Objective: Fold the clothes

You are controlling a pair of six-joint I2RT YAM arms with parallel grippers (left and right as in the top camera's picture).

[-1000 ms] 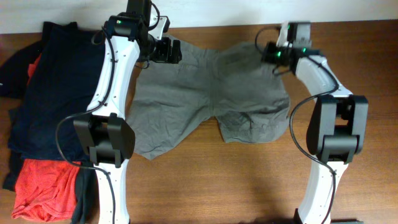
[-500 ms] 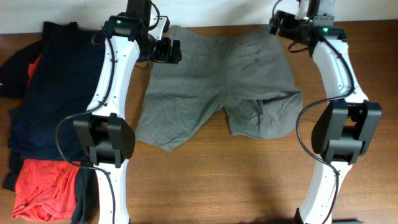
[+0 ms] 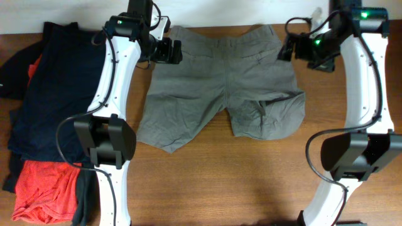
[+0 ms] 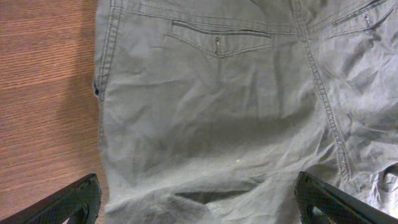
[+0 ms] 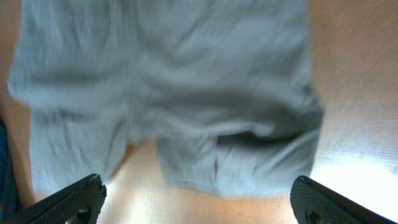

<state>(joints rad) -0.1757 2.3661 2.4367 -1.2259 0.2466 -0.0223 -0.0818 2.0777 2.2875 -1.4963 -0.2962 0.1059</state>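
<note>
The grey-olive shorts point(image 3: 213, 81) lie spread flat on the table, waistband toward the far edge and both legs pointing toward the near edge. My left gripper point(image 3: 171, 52) hovers open over the waistband's left end; its wrist view shows a back pocket point(image 4: 221, 38) and wrinkled cloth point(image 4: 217, 124) below the open gripper point(image 4: 199, 208). At the shorts' right waist side my right gripper point(image 3: 289, 49) stands open and raised. Its blurred view takes in the legs and lower part of the shorts point(image 5: 168, 93) from high up, and nothing sits within that gripper point(image 5: 202, 205).
A large navy-blue garment point(image 3: 56, 94) lies piled at the table's left side, with an orange-red garment point(image 3: 44, 188) at its near end. Bare wooden table point(image 3: 220, 182) lies in front of the shorts. The table's far edge runs just behind the waistband.
My right gripper dragged the shorts' right waist corner to the far right, opened, let go, then lifted and swung away to the right. The shorts now lie flatter. The left arm stayed still.
</note>
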